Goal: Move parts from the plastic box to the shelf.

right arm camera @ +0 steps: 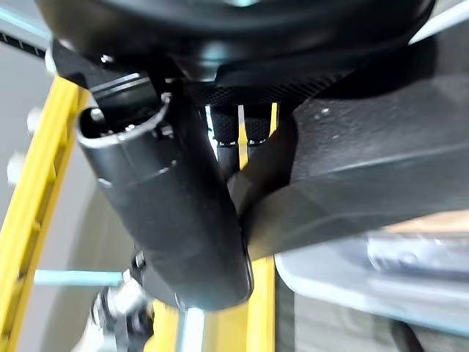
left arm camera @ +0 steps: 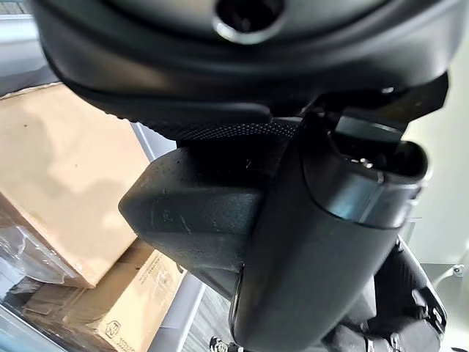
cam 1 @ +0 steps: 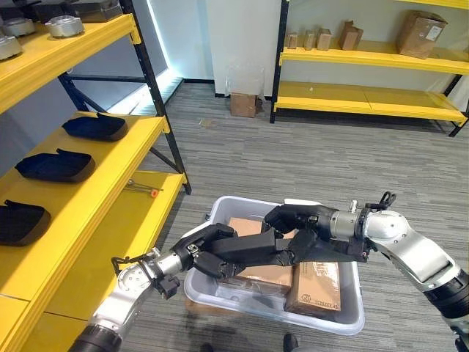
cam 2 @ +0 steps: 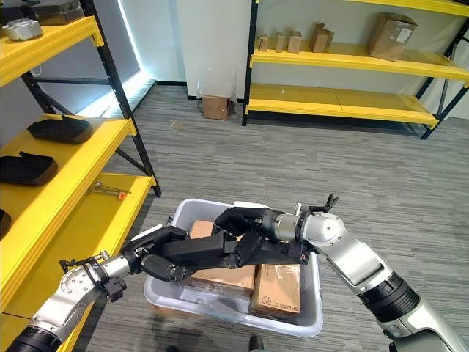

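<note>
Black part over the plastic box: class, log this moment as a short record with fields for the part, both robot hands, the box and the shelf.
part: long black part, held above the plastic box
left robot hand: curled round one end of the part
right robot hand: curled round the other end
box contents: cardboard cartons
shelf: yellow shelf on the robot's left, already bearing similar black parts

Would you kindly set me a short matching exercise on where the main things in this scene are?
Things:
1. black part
2. plastic box
3. cardboard boxes
4. small red-tipped tool

Places:
A. on a cardboard box
B. inside the plastic box
C. held between the left hand and right hand
D. on the lower yellow shelf

Pairs: 1-C, 2-A, 3-B, 4-D
</note>
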Tool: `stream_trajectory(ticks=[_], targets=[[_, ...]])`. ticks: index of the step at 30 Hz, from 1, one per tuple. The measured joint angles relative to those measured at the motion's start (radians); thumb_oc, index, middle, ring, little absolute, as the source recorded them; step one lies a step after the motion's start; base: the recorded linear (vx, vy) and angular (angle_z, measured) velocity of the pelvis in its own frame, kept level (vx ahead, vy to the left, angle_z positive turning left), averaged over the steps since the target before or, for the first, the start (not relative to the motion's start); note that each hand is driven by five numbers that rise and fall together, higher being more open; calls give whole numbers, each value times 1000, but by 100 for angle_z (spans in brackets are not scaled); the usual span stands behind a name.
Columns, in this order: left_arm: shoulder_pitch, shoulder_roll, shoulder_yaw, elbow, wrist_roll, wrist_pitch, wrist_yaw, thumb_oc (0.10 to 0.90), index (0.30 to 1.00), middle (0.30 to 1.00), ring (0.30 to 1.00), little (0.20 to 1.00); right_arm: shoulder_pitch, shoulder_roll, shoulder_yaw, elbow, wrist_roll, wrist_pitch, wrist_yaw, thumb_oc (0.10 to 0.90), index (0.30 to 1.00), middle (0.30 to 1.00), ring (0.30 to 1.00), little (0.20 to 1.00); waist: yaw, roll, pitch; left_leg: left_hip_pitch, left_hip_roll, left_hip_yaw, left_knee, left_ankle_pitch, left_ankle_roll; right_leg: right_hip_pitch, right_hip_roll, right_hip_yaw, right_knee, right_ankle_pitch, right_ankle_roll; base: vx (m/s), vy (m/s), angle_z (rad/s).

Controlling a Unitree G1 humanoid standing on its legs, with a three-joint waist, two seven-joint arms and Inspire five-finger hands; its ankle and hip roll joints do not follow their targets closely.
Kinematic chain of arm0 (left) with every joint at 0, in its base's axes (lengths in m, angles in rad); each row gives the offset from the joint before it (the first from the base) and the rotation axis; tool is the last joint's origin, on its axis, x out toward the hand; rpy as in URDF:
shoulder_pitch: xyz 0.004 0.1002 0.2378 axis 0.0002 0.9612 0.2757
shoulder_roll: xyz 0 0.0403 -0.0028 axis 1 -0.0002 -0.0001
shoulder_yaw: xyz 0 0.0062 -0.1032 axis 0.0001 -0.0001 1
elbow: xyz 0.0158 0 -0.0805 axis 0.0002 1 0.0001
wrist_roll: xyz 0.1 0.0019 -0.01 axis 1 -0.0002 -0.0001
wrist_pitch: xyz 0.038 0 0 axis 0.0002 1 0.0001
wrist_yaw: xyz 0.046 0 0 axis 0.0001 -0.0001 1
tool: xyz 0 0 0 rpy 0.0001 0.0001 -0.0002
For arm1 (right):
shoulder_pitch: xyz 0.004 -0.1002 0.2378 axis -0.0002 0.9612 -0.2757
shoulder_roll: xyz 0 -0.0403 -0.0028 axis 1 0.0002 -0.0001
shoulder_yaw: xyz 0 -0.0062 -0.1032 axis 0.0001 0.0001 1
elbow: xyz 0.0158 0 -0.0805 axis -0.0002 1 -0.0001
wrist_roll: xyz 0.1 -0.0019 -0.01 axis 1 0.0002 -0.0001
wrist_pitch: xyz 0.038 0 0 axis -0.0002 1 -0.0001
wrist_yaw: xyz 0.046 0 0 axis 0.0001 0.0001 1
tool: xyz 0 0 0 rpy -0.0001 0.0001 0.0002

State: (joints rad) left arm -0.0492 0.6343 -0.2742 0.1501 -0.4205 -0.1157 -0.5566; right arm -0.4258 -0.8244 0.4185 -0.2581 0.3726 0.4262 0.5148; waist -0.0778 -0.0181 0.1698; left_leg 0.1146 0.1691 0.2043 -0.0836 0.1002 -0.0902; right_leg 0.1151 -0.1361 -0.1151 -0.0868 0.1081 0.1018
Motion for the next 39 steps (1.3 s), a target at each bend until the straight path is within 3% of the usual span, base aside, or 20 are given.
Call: stream_trajectory(ticks=[3, 6, 9, 13, 19, 23, 25, 30, 33, 35, 36, 37, 39], targets=[[9, -11, -1, 1, -2, 0, 1, 400, 300, 300, 300, 300, 1, 28, -34, 8, 137, 1, -75, 900, 1000, 1000, 1000, 1000, -2, 0, 0, 0, 1, 0, 0, 0, 0, 0, 1, 1, 0, 1, 0, 0, 0, 0], [15, -38, -49, -14, -5, -1, -9, 400, 300, 300, 300, 300, 26, 114, -132, 38, 305, -37, -141, 900, 1000, 1000, 1000, 1000, -1, 0, 0, 1, 1, 2, 0, 0, 0, 0, 1, 1, 0, 1, 0, 0, 0, 0], [57, -54, -73, -30, 3, -1, -53, 400, 300, 300, 300, 300, 101, 155, -300, 34, 467, -108, -152, 900, 1000, 1000, 1000, 1000, 3, -1, 0, -1, 0, -3, 0, -2, -1, 1, 1, -2, 0, 0, 0, 3, 1, 3], [119, -57, -66, -52, 0, -1, -69, 400, 300, 300, 300, 300, 285, 180, -516, 17, 572, -209, -141, 900, 1000, 1000, 1000, 1000, 0, -5, -1, -7, 1, -10, 0, -2, -1, -1, 2, -2, 0, -3, 2, -49, -31, 4], [140, -73, -33, -54, 2, -2, -65, 400, 300, 300, 300, 300, 348, 351, -699, -89, 808, -384, -141, 900, 1000, 1000, 1000, 1000, -46, 5, -6, -9, 3, 12, -1, -6, -3, -21, 2, 24, -6, -7, 7, -16, -6, -13], [147, -71, -30, -73, 3, -2, -61, 400, 300, 300, 300, 300, 337, 461, -794, -158, 863, -455, -177, 900, 1000, 1000, 1000, 1000, -58, 25, -19, -7, 0, 13, -1, -9, -2, -20, 0, 24, -5, -6, 6, -18, -5, 0], [153, -72, -19, -95, 3, -2, -58, 400, 300, 300, 300, 300, 359, 491, -795, -125, 862, -453, -201, 900, 1000, 1000, 1000, 1000, -59, 38, -27, -8, -2, 14, -1, -9, -3, -21, -2, 23, 0, -5, 5, -66, -43, -1], [154, -87, 38, -203, 4, -2, -17, 400, 300, 300, 300, 300, 547, 518, -655, 40, 845, -398, -221, 900, 1000, 1000, 1000, 1000, -56, 68, -34, -29, -1, -3, -1, -5, -2, -32, 8, 9, 2, -9, 9, -117, -116, 10], [153, -120, 85, -251, 29, 0, 5, 400, 300, 300, 300, 300, 599, 512, -570, 75, 768, -415, -214, 900, 1000, 1000, 1000, 1000, -54, 89, -25, -54, -2, -48, 4, 20, -8, -39, 11, -34, 22, -22, 7, -170, -198, 36], [153, -116, 85, -251, 44, 0, 22, 400, 300, 300, 300, 300, 597, 490, -536, 80, 717, -446, -185, 900, 1000, 1000, 1000, 1000, -33, 111, -6, -62, 7, -78, 4, 21, -4, -46, 17, -62, 58, -44, -1, -108, -208, 41], [153, -119, 86, -253, 44, -1, 34, 400, 300, 300, 300, 300, 571, 460, -519, 85, 675, -460, -173, 900, 1000, 1000, 1000, 1000, 0, 129, 19, -80, 20, -92, 20, 23, -1, -77, 19, -74, 129, -76, -7, -111, -240, 36], [153, -119, 87, -258, 44, -1, 43, 400, 300, 300, 300, 300, 555, 447, -513, 89, 660, -461, -171, 900, 1000, 1000, 1000, 1000, 6, 133, 29, -93, 22, -103, 32, 22, -1, -96, 18, -83, 165, -93, -11, -83, -186, 39], [156, -109, 100, -273, 54, -16, 74, 400, 300, 300, 300, 300, 481, 410, -468, 126, 607, -474, -164, 900, 1000, 1000, 1000, 1000, 47, 136, 66, -133, 26, -155, 69, 24, -13, -188, 4, -95, 369, -197, -48, -56, -76, 49]])
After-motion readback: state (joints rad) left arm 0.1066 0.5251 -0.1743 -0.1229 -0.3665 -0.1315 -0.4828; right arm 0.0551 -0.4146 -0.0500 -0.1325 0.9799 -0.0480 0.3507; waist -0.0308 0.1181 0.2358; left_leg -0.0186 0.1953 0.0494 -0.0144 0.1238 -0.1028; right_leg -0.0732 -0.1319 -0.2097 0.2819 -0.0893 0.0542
